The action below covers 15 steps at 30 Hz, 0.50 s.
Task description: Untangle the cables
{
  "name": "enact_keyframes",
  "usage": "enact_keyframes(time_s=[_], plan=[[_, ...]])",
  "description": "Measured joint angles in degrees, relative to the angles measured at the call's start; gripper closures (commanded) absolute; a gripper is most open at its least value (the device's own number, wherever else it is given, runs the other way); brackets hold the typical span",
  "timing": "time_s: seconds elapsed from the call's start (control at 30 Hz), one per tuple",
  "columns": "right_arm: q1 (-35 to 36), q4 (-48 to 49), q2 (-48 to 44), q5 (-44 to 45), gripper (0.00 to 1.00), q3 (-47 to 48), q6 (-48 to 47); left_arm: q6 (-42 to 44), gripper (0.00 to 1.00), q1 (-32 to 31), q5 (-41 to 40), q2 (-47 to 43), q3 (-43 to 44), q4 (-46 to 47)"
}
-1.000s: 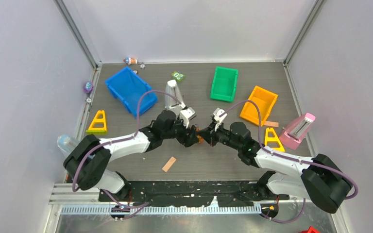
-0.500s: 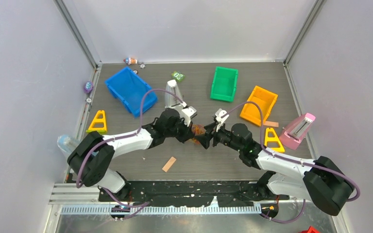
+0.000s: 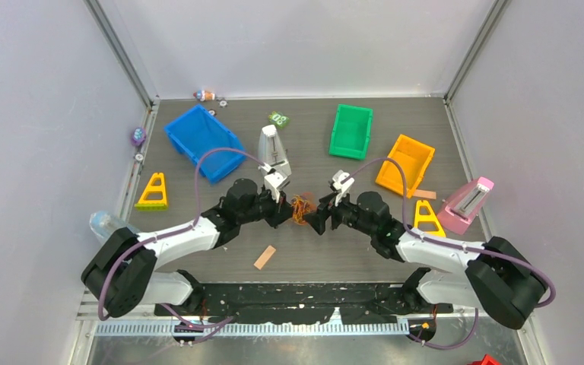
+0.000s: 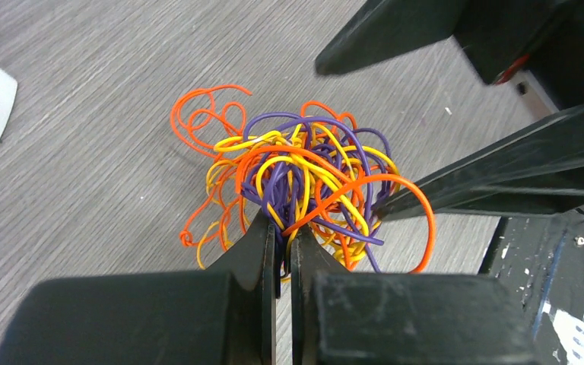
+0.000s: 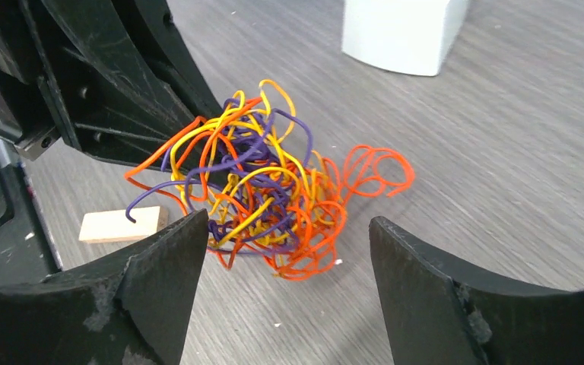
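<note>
Left wrist view shows the thin orange, yellow and purple cables (image 4: 304, 190) as one dense ball, with loops of every colour crossing through each other. No single strand lies free from the others, only some orange loops stick out at the side. So I judge the task is at its beginning: nothing is separated yet, and all the pulling apart is left to do.

The left end effector (image 4: 280, 228) is closed tight, and it pinches a few purple and yellow strands at the near edge of the ball. The right end effector (image 5: 287, 228) stands wide open and holds nothing; the ball sits just in front of the gap between its two fingers. The ball is at the middle of the grey wood-pattern desk (image 3: 319, 255), between the two arms. Whether it rests on the surface or hangs a little above, I cannot tell.

At the far side of the desk are three containers, well apart from the cables: a blue plastic bin (image 3: 201, 141) on the left, a green plastic bin (image 3: 351, 131) in the middle, and an orange plastic bin (image 3: 405, 163) on the right. From above I see nothing inside any of them.
</note>
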Motion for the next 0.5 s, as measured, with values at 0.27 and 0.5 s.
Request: enact_keyframes(time_s=[0.27,0.5], plan=[[0.02,-2.03,4.81,-5.97,0.93,3.58,-0.09,-0.17,1.0,0.17,1.05,-1.53,-1.42,3.56],[0.59,-6.03,4.28,6.54,0.95,4.87,1.38,-1.27,1.0,1.31,-5.7,-4.76,-2.62,3.48]])
